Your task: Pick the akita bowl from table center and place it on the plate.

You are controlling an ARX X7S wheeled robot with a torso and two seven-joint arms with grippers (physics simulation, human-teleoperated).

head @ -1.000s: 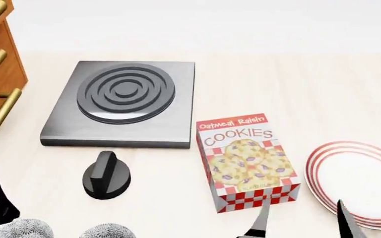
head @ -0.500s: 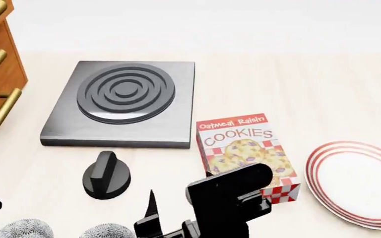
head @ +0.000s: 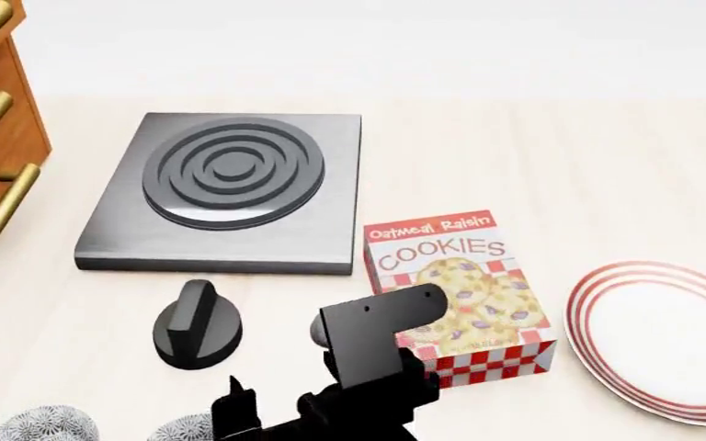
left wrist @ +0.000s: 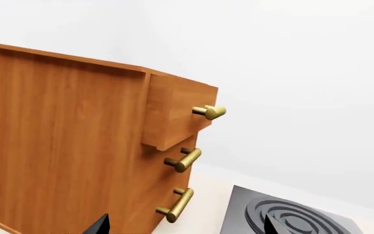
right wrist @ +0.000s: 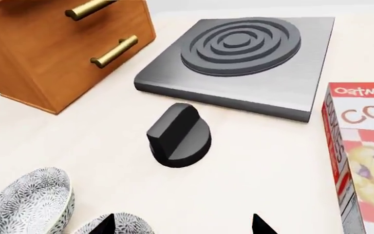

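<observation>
The right gripper [right wrist: 181, 225] hung over the near part of the table with its jaws spread, only the two dark fingertips showing in the right wrist view, and nothing between them. Just below them sat the bowl [right wrist: 117, 224], patterned grey on white, with its twin [right wrist: 26, 204] close beside it on the cabinet side; in the head view both peeked in at the lower edge, the bowl [head: 185, 428] partly behind the right arm [head: 371, 354]. The plate [head: 666, 338] lay well apart, beyond the cookie box [head: 458, 296]. The step in hand looked like the approach for the pick. To do it well, the gripper would best come straight down with one finger inside the rim and one outside, on the side away from the twin so as not to nudge it, and shut only once low enough to hold the wall firmly. The black knob [right wrist: 179, 135] stood clear ahead. The left gripper [left wrist: 183, 226] faced the cabinet [left wrist: 76, 141], jaws apart and empty.
</observation>
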